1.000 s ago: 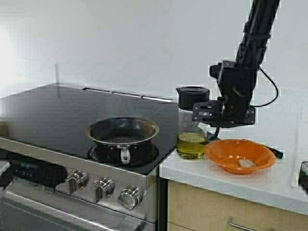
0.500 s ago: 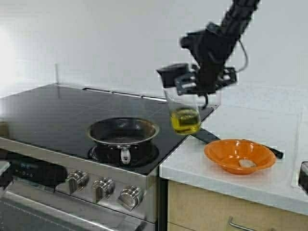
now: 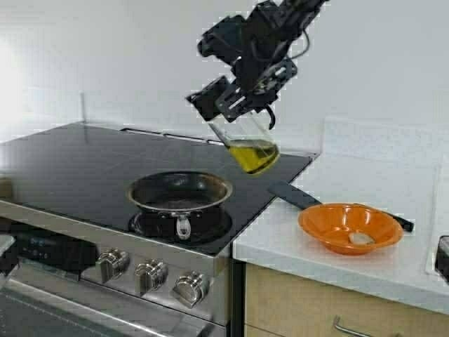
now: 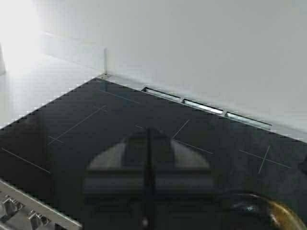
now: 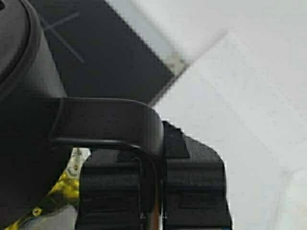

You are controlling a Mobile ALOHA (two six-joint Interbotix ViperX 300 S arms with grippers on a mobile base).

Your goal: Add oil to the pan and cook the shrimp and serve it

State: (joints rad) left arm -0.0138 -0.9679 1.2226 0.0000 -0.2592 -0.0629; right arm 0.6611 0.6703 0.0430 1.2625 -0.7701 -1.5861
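My right gripper (image 3: 250, 98) is shut on the black handle of the glass oil jug (image 3: 247, 144) and holds it high over the stove, just right of the pan. The jug is tilted with its black lid (image 3: 209, 100) toward the pan, and the yellow-green oil (image 3: 254, 156) is pooled in its low side. In the right wrist view the gripper (image 5: 152, 191) clamps the handle (image 5: 110, 120). The pan (image 3: 179, 192) sits on the front burner, dark inside. The shrimp (image 3: 360, 239) lies in the orange bowl (image 3: 330, 223). My left gripper (image 4: 148, 143) is shut and empty, high over the cooktop.
The black glass cooktop (image 3: 77, 158) has a row of knobs (image 3: 151, 274) at its front. A black utensil handle (image 3: 293, 195) lies across the stove's right edge onto the white counter (image 3: 393, 270). The white wall runs close behind.
My right gripper has lifted the oil jug off the counter beside the orange bowl, carried it up and left over the stove, and tilted it toward the pan.
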